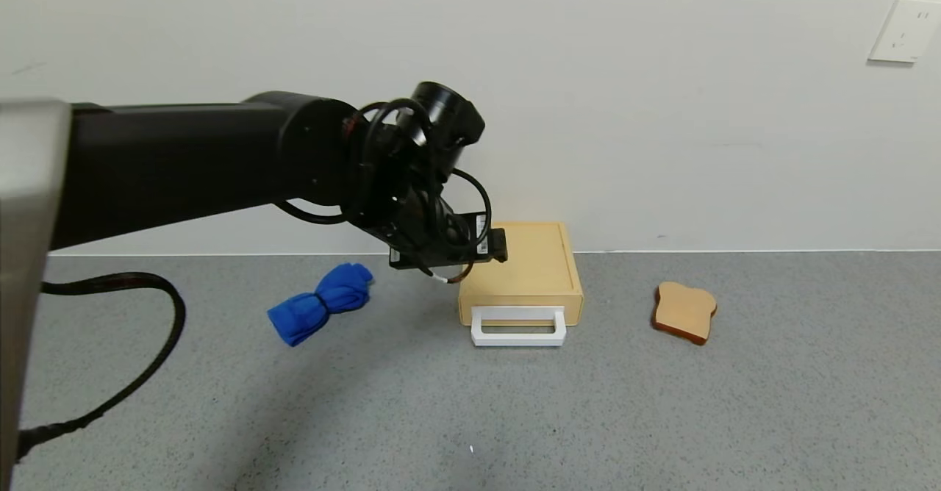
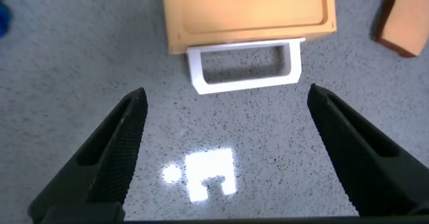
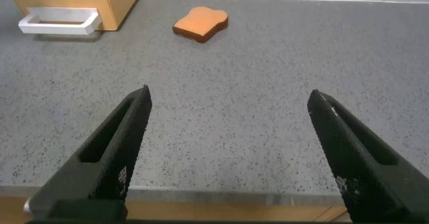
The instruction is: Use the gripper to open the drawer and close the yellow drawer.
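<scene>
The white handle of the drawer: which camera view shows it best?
The left wrist view: the white handle lies unobstructed ahead of the open left pincer. The head view shows it whole but smaller; the right wrist view only at an edge.

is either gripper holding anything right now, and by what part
Nothing is held. The left gripper is open above the counter short of the drawer's white handle; the right gripper is open over bare counter.
</scene>
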Available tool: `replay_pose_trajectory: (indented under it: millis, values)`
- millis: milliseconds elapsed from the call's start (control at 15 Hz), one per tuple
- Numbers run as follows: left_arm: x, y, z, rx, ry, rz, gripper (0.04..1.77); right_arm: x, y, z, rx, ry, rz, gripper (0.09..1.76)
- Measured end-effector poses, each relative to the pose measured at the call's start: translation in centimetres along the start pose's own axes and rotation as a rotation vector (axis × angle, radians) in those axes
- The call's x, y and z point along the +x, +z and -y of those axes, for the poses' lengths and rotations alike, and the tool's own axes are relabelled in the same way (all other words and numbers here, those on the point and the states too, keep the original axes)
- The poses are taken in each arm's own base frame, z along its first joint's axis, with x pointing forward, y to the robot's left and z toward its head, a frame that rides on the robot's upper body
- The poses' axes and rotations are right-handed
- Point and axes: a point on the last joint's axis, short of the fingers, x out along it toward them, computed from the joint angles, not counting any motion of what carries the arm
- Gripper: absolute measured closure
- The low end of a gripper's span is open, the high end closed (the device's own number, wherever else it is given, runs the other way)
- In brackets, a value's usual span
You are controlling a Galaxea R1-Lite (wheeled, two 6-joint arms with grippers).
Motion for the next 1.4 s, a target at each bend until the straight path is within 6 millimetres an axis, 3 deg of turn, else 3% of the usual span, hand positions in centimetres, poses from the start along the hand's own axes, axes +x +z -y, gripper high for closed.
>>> replay_pose_trajectory:
  millis: [333, 667, 933, 1400]
  values:
    - [-5.8, 1.8, -2.2, 0.084, -0.125, 0.065, 0.09, 0.0, 0.0, 0.0, 0.000, -0.003, 0.004, 0.14]
    - [-10.0, 2.3, -4.1, 0.138, -0.196, 0.119, 0.09, 0.0, 0.0, 0.0, 0.000, -0.003, 0.004, 0.14]
    - [-12.8, 1.3, -7.0, 0.277, -0.340, 0.111, 0.09, 0.0, 0.0, 0.0, 0.000, -0.003, 0.004, 0.14]
    - [-15.4, -2.1, -10.9, 0.416, -0.324, 0.328, 0.09, 0.0, 0.0, 0.0, 0.000, -0.003, 0.004, 0.14]
